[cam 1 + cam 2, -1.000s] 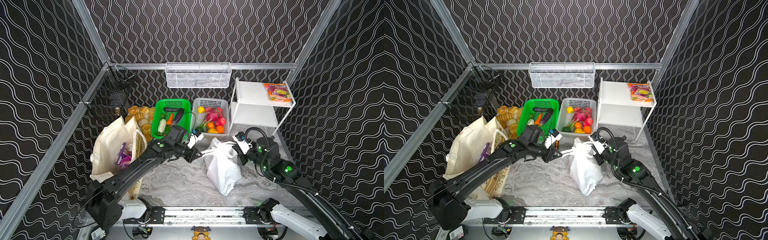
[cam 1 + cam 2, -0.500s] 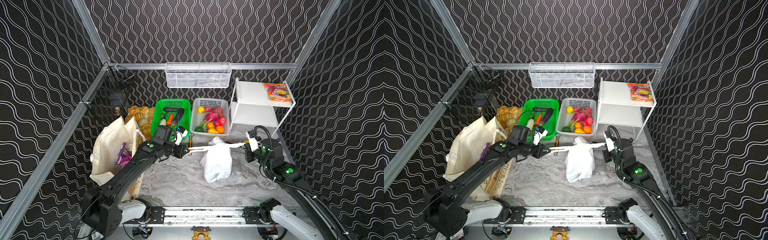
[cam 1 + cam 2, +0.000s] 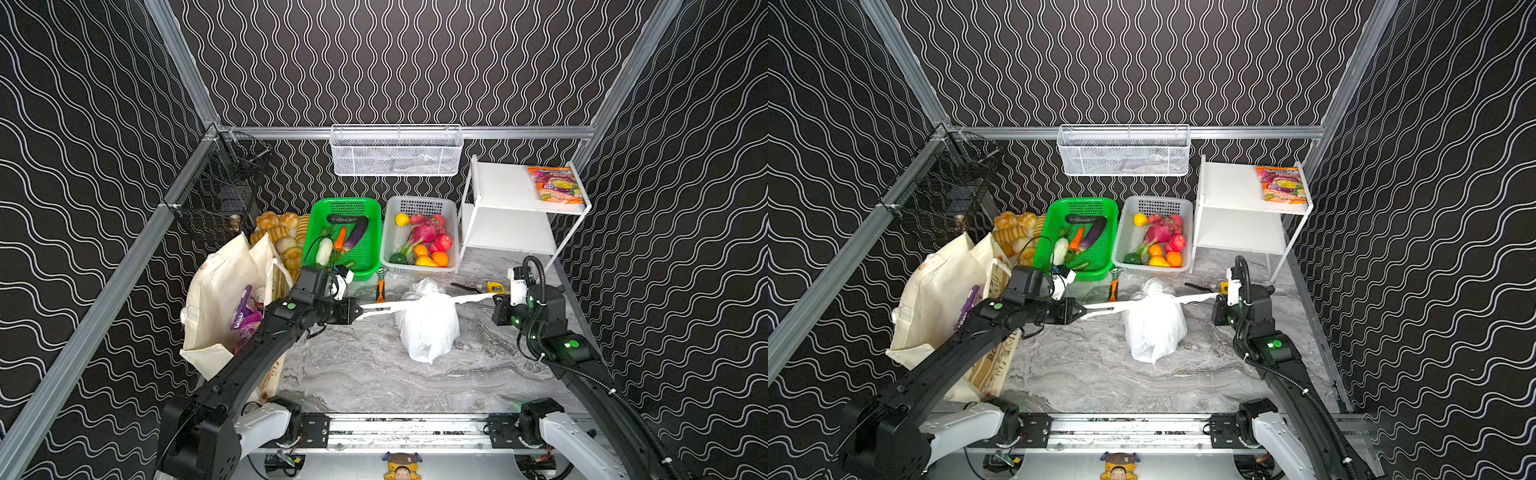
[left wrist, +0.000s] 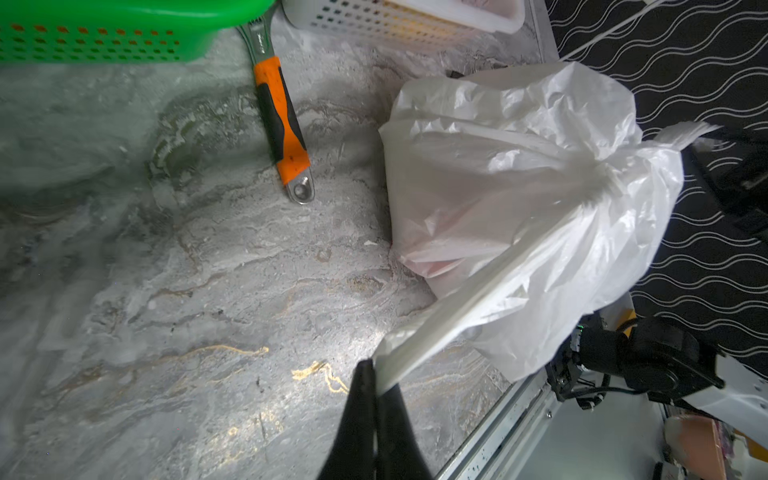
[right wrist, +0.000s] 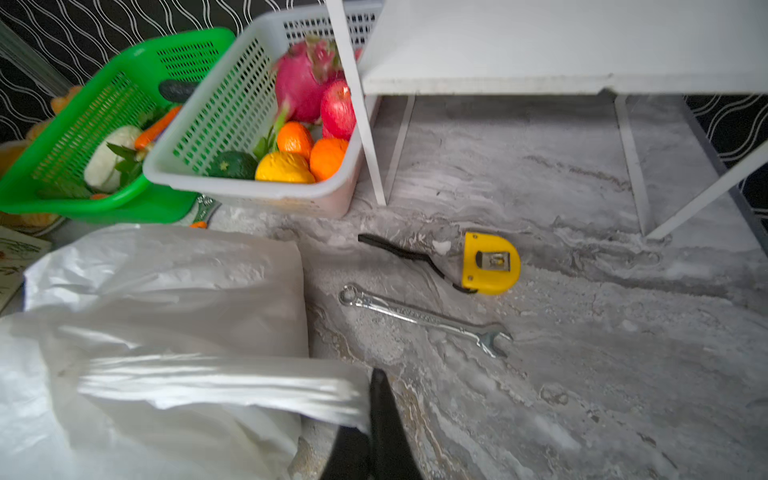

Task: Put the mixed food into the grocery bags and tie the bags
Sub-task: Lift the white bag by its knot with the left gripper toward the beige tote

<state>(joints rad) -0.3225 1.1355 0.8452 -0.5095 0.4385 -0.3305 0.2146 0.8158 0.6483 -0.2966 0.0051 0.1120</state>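
Observation:
The white plastic grocery bag (image 3: 428,328) (image 3: 1154,328) stands bunched at mid-table, with its two handles pulled out sideways into taut strips that cross at its neck. My left gripper (image 3: 356,311) (image 4: 376,374) is shut on the end of the left handle (image 4: 457,324). My right gripper (image 3: 496,297) (image 5: 372,395) is shut on the right handle (image 5: 216,386). The cream tote (image 3: 220,299) stands open at the left, with purple packets (image 3: 245,320) and a red can (image 3: 259,293) showing inside. The food in the plastic bag is hidden.
A green basket (image 3: 365,208) and a white basket (image 3: 419,201) of toy produce stand at the back, beside bread rolls (image 3: 278,232). A white shelf (image 3: 511,187) stands back right. An orange-handled wrench (image 3: 380,289), yellow tape measure (image 5: 490,262) and spanner (image 5: 424,318) lie near the bag.
Both grippers have moved apart, left going left and right going right, drawing the handles out straight. The bag has been pulled up tighter at its neck.

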